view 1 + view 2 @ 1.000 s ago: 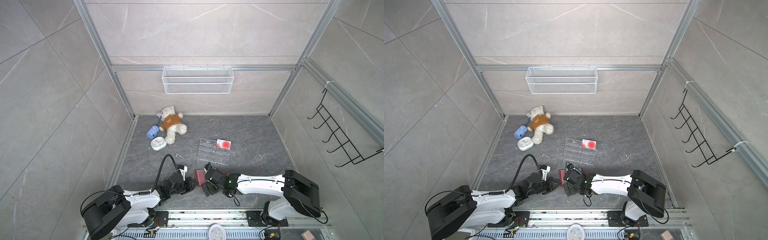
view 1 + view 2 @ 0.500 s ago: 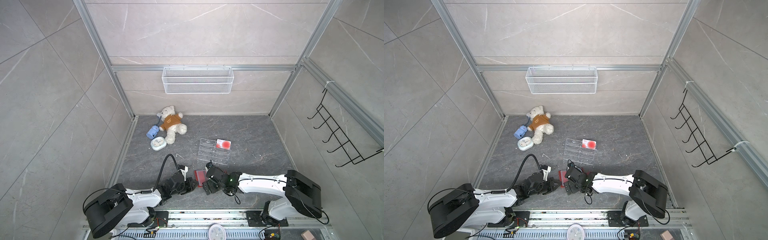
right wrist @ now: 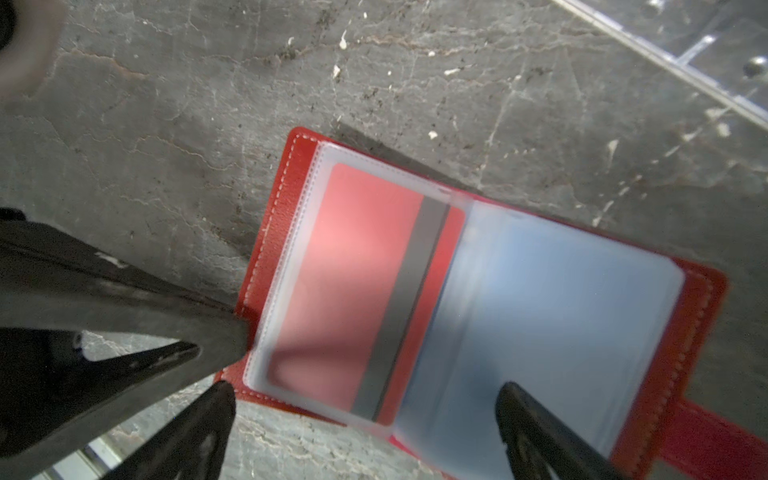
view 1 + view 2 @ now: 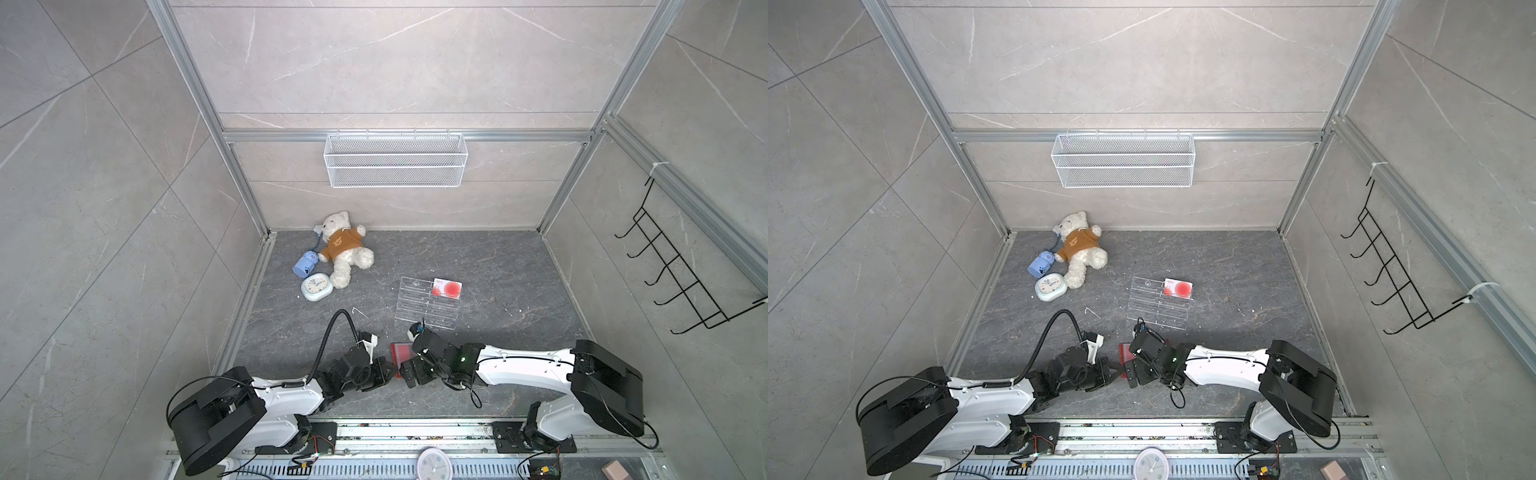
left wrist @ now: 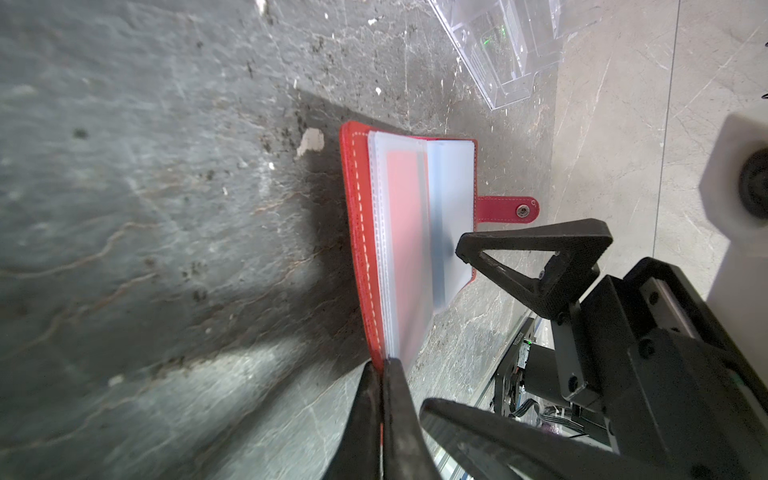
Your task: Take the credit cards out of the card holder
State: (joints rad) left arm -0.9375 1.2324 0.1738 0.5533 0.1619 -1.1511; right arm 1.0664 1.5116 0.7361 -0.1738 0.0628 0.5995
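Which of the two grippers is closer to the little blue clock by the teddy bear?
Left. The left gripper, shut on the red card holder's edge, sits on the clock's side; the right gripper, open over the holder, is farther off to the right.

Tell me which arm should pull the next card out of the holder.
Right. The left gripper is shut on the edge of the holder, so it is busy steadying it. The right gripper is open above the sleeves, close to the card showing in one.
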